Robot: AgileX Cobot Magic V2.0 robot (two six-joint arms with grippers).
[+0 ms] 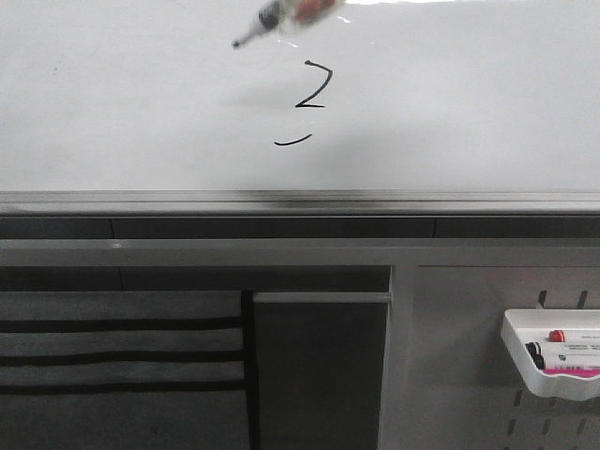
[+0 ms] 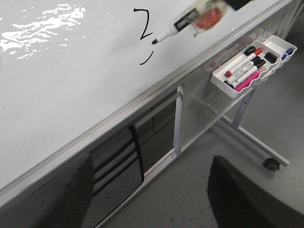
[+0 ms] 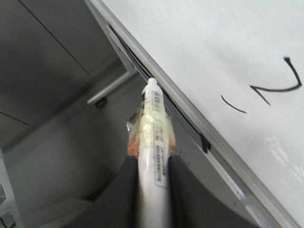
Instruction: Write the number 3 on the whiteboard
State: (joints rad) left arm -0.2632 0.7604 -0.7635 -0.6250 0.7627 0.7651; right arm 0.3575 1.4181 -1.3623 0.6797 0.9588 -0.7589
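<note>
The whiteboard [image 1: 112, 112] fills the upper front view. On it is the number 2 [image 1: 314, 86], a thin black zigzag with a separate short curved dash [image 1: 292, 142] below it, not joined. A white marker [image 1: 281, 17] wrapped in yellowish tape is blurred at the top edge. Its dark tip [image 1: 237, 43] is up and left of the strokes and seems lifted off the board. My right gripper [image 3: 154, 166] is shut on the marker's barrel [image 3: 154, 137]. My left gripper [image 2: 152, 199] is open and holds nothing, hanging over the floor beside the board. The left wrist view shows the marker [image 2: 190, 21] by the zigzag [image 2: 142, 23].
A grey metal rail [image 1: 300, 202] runs along the board's lower edge. Below right, a white tray [image 1: 553, 361] with several markers hangs on a slotted pegboard panel [image 1: 469, 375]. The stand's leg with a caster [image 2: 271, 164] rests on the grey floor.
</note>
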